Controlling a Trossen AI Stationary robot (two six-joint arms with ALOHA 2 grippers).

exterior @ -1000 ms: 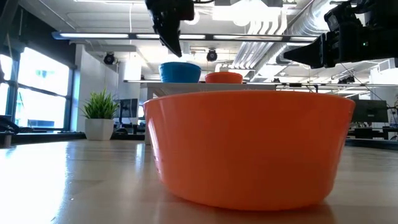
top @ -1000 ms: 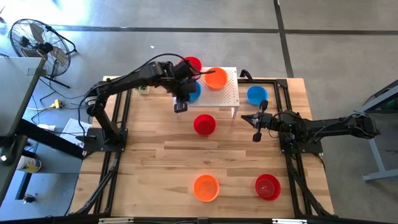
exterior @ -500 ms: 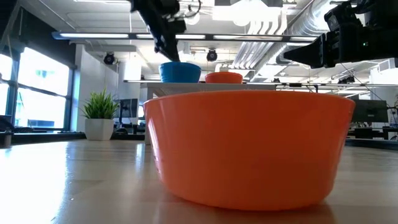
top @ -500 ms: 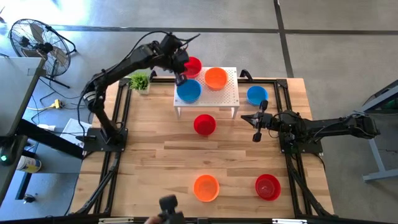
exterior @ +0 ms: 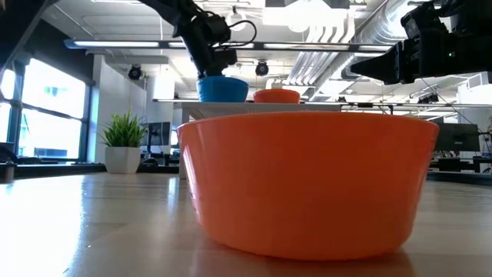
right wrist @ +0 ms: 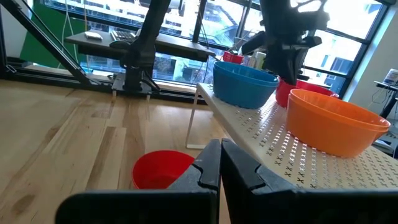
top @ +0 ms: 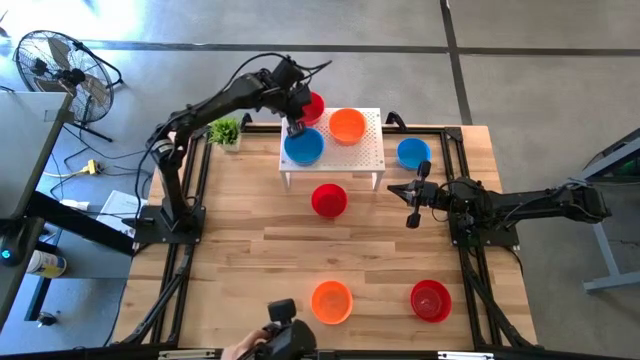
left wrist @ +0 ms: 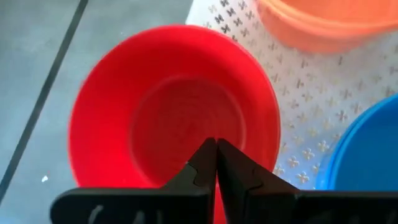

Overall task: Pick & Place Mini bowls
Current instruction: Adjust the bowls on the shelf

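A white perforated stand (top: 365, 152) at the table's far edge carries a red bowl (top: 312, 104), an orange bowl (top: 347, 126) and a blue bowl (top: 303, 148), each resting on its base. My left gripper (top: 295, 126) is shut and empty. It points down between the red and blue bowls, over the red bowl's (left wrist: 161, 118) near wall. My right gripper (top: 398, 189) is shut and empty, level, right of a red bowl (top: 328, 200) on the table. A blue bowl (top: 413, 153), an orange bowl (top: 331, 301) and a red bowl (top: 430, 300) also stand on the table. My left gripper's shut fingertips (left wrist: 216, 149) stand at the red bowl's wall on the side toward the blue bowl (left wrist: 367, 155). I cannot tell whether they touch it.
A small green plant (top: 225, 130) stands left of the stand. The near orange bowl (exterior: 307, 181) fills most of the low view. A person's hand with a dark device (top: 280, 340) shows at the table's near edge.
My left gripper has gone from over the stand's near edge, by the blue bowl, toward the table's far edge and down beside the red bowl. The blue bowl stays on the stand. A hand with a dark device has come in at the near edge.
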